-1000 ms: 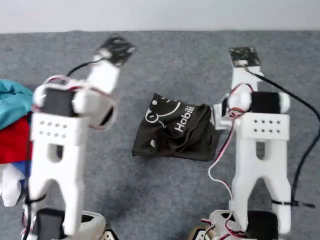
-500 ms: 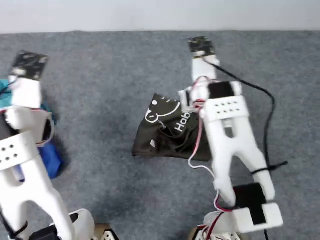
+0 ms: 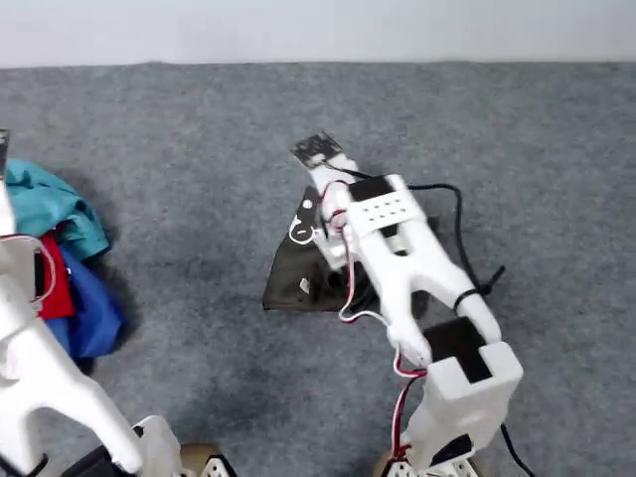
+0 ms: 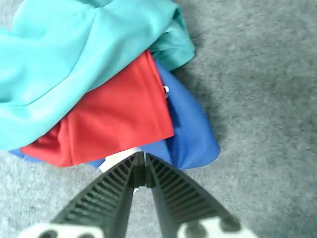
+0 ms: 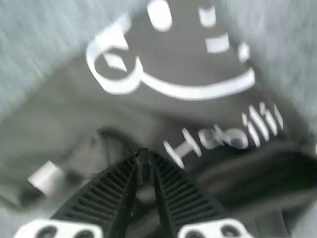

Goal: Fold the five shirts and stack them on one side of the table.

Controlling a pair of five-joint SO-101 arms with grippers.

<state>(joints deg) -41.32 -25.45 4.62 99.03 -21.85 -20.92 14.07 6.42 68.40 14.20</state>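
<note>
Right arm (image 3: pixel 397 258) swung over black shirt (image 3: pixel 293 283); coloured pile (image 3: pixel 75 224) under left arm (image 3: pixel 30 368).

Bare bench (image 3: pixel 199 149) between shirt pile (image 3: pixel 70 224) at left edge and black shirt (image 3: pixel 293 278) mid-bench; right arm (image 3: pixel 397 248) overhangs that shirt.

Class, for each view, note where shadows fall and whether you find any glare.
High view: soft, even light, no glare; faint shadow on the table beside the shirt pile. Left wrist view: soft shadow along the teal shirt and blue shirt. Right wrist view: black shirt shows no glare.
</note>
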